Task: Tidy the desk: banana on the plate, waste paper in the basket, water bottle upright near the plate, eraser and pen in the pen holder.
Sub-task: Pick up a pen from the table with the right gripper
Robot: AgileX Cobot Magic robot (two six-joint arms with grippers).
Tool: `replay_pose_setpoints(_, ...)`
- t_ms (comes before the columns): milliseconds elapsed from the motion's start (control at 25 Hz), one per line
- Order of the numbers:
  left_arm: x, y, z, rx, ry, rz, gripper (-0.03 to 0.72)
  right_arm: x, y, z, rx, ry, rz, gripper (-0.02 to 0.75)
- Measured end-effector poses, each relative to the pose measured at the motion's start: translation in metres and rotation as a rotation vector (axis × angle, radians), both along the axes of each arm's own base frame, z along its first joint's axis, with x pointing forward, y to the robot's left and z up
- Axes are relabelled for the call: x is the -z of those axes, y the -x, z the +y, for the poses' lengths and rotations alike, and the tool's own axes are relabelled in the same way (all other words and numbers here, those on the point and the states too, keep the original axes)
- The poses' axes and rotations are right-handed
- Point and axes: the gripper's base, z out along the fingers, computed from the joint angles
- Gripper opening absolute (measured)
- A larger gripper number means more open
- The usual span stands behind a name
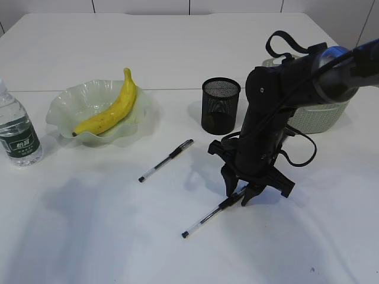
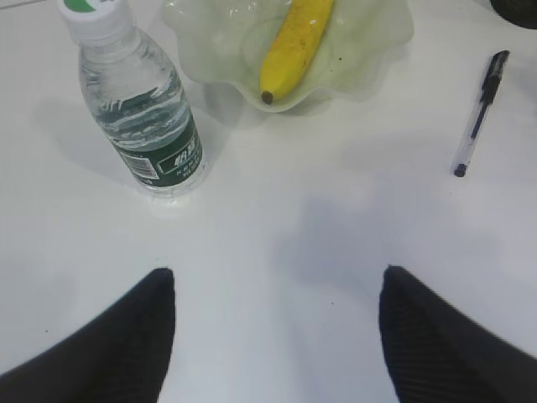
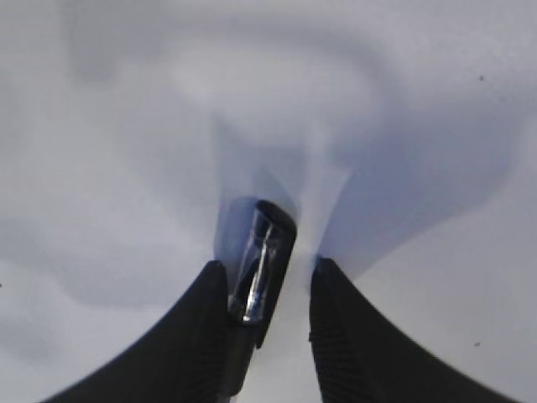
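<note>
Exterior view: your right tool [image 1: 242, 195] was part open around the near pen [image 1: 204, 219], low over the tabletop [image 1: 89, 236]. Your left tool [image 2: 273, 336] stood apart, empty, near the upright water bottle [image 2: 138, 109].

Robot lab: bare white table [image 1: 177, 47]

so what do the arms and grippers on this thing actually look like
The right arm is matte black with chunky rounded joints, a silvery-grey section near the top, and black cables looping beside it. Its right gripper has two dark tapered fingers with finely ribbed inner faces. The left gripper shows matching black, rounded, textured fingers. No markings are visible.
</note>
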Motion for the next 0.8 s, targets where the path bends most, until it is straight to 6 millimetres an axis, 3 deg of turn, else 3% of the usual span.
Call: replay_pose_setpoints(800,0.0,0.0,0.0,0.0,0.0,0.0,0.538,-0.0001,-0.0007,0.0009,0.032,-0.01,-0.004,0.246)
